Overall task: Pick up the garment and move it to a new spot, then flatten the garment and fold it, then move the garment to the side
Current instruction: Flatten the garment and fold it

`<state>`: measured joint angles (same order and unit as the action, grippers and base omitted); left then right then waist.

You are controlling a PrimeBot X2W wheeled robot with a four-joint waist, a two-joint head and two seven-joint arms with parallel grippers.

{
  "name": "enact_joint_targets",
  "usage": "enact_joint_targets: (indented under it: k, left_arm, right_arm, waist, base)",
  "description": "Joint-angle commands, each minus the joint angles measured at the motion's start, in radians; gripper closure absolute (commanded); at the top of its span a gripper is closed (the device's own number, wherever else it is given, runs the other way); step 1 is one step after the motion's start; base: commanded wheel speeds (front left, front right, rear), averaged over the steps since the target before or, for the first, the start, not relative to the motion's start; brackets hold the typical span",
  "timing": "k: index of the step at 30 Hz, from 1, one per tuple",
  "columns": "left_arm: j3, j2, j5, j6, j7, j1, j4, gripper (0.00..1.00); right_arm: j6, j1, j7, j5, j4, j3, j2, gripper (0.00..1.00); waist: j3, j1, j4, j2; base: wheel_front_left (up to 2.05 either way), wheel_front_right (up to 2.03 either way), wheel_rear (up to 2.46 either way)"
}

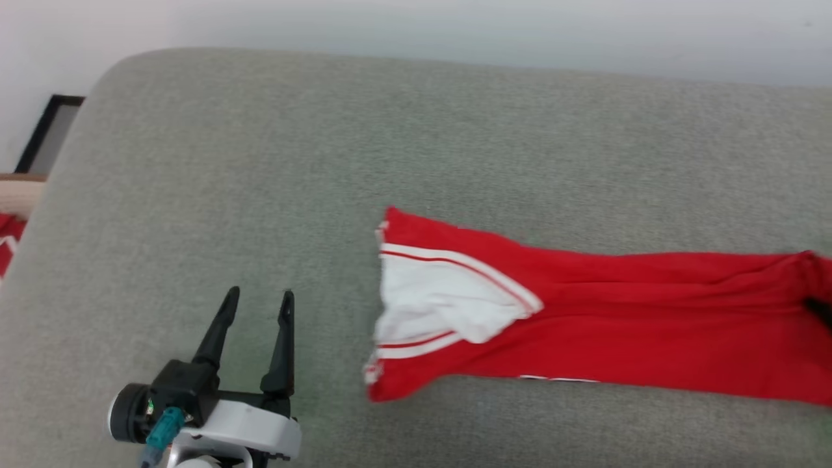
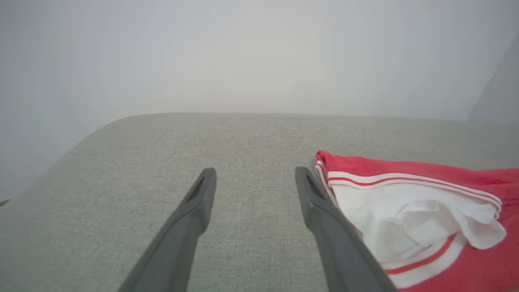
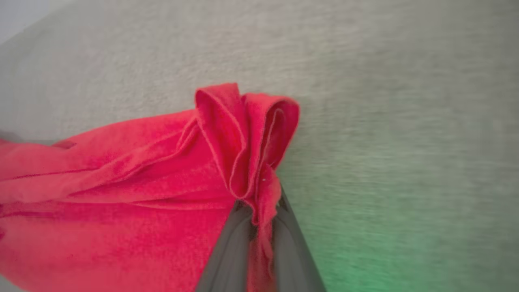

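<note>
The red garment (image 1: 617, 318) lies stretched across the grey cushion (image 1: 260, 162), folded lengthwise, with a white sleeve (image 1: 442, 302) and striped trim at its left end. My left gripper (image 1: 257, 299) stands open at the lower left, a little left of the sleeve end, nothing between its fingers. In the left wrist view the left gripper (image 2: 255, 176) is over bare cushion, the garment (image 2: 425, 202) just right of its right finger (image 2: 320, 211). In the right wrist view my right gripper (image 3: 259, 202) is shut on a bunched red edge of the garment (image 3: 243, 134). A dark fingertip (image 1: 820, 311) shows at the head view's right edge.
The cushion's rounded far edge meets a pale wall (image 1: 455, 26). At the far left are a dark-framed object (image 1: 49, 133), a wooden edge and a bit of red cloth (image 1: 8, 244) beyond the cushion. Bare cushion spreads left of and behind the garment.
</note>
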<state>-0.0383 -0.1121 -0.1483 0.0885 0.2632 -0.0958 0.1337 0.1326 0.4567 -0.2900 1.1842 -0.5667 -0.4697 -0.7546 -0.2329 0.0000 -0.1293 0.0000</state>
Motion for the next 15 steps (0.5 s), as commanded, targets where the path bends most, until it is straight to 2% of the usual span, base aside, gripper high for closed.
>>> enact_joint_targets:
  k: [1,10,15]
  left_arm:
    - [0.015,0.006,0.017,0.009,0.001,0.009,-0.006,0.00]
    - [0.019,0.025,0.037,0.036,0.001,-0.007,-0.044,0.00]
    - [0.028,0.028,0.028,0.043,0.001,0.005,-0.061,0.00]
  right_arm:
    - [-0.003,-0.015,0.027,-0.003,-0.021,0.033,-0.028,1.00]
    - [-0.003,-0.059,0.130,-0.012,-0.121,0.163,-0.144,1.00]
    - [-0.003,-0.078,0.161,-0.017,-0.113,0.190,-0.159,1.00]
  waist:
    - [-0.004,0.0000,0.026,0.0000]
    - [-0.017,0.0000,0.061,0.0000]
    - [-0.006,0.0000,0.068,0.0000]
  base:
    - [0.00,0.00,0.00]
    - [0.00,0.00,0.00]
    - [0.00,0.00,0.00]
